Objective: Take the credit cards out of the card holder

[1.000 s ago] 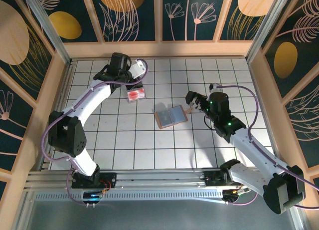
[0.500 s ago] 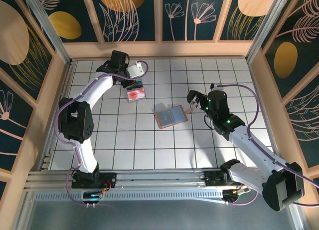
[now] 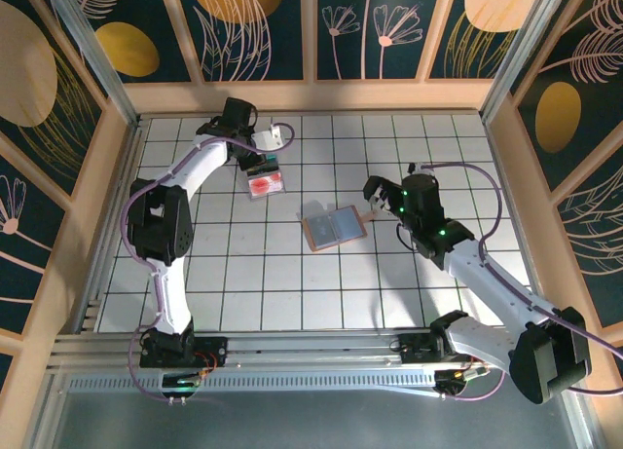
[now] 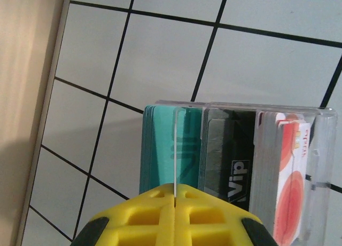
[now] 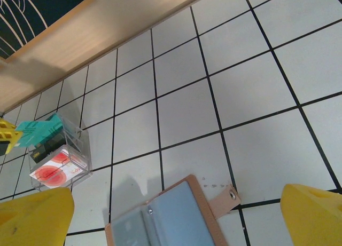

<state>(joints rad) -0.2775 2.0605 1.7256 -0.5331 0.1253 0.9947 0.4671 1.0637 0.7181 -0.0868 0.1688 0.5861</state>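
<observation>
Pinching a teal card (image 5: 41,129) at the clear stand (image 3: 267,184) near the worktop's (image 3: 243,274) far-left corner, the left jaws are closed to a seam. Dark cards (image 4: 224,150) and red-and-white cards (image 4: 286,166) stand inside it. The right jaws gape wide beside the card holder (image 3: 334,229), which lies open mid-worktop.

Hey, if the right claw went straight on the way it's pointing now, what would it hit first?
Most likely the bare tiled tabletop beyond the open card holder: the open right claw points at a slant, over the holder. Depth is hard to judge.
</observation>
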